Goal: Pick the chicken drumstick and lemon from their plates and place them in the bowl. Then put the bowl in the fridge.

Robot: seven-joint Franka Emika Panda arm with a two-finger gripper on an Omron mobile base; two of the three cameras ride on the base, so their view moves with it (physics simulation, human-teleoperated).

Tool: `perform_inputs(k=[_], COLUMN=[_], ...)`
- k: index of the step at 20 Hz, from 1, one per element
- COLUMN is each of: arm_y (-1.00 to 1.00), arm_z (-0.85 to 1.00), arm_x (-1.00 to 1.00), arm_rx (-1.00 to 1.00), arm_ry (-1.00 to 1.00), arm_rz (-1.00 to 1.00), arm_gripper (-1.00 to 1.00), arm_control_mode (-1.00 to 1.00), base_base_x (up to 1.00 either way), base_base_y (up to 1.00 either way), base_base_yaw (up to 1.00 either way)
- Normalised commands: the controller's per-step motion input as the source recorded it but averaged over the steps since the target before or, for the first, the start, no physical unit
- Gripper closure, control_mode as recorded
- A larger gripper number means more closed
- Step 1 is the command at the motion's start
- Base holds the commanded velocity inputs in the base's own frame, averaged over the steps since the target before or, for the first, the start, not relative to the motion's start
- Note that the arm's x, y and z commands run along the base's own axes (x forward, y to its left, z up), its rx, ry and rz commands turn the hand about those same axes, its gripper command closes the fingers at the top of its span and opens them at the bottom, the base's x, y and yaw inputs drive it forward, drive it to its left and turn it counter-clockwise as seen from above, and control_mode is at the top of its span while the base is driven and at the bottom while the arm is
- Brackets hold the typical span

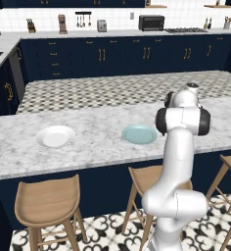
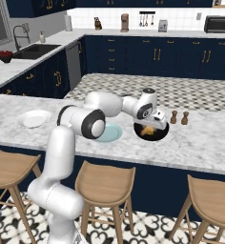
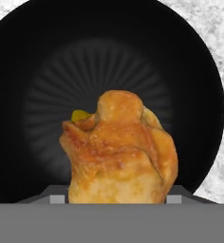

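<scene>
Over the black bowl (image 3: pixel 199 85) on the worktop (image 2: pixel 205 143), right of the pale blue plate (image 1: pixel 139 134), the hand (image 2: pixel 155 125) hangs, pinching the chicken drumstick (image 3: pixel 118 147); the lemon (image 3: pixel 79 115) peeks out behind it.

Three wooden stools (image 2: pixel 104 183) stand before the marble counter (image 1: pixel 98 142). Two small shakers (image 2: pixel 179 117) stand on it. At the back wall is a toaster oven (image 1: pixel 151 22), and in the left-hand counter a sink (image 2: pixel 33 50).

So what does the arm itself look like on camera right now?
The arm is glossy white, built of rounded tubular links with dark bands at the joints. The gripper is a boxy white hand with small dark fingertips. No cables or markings are visible.
</scene>
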Motion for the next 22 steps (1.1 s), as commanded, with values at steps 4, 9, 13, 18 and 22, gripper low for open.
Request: perform_inputs(k=[4, 9, 13, 18, 22], arm_y=[-0.21, -0.23, -0.02, 0.00, 0.00], arm_z=[0.08, 0.04, -0.09, -0.23, -0.01], arm_x=[0.23, 0.14, 0.09, 0.06, 0.01], arm_rx=[0.00, 0.01, 0.00, 0.00, 0.00], arm_ry=[0.00, 0.00, 0.00, 0.00, -0.01], arm_rz=[0.00, 0.00, 0.00, 0.00, 0.00], arm_gripper=[1.00, 1.00, 1.00, -1.00, -1.00], arm_control_mode=[-1.00, -1.00, -1.00, -1.00, -1.00], base_base_x=[0.00, 0.00, 0.00, 0.00, 0.00], base_base_y=[0.00, 0.00, 0.00, 0.00, 0.00], base_base_yaw=[0.00, 0.00, 0.00, 0.00, 0.00])
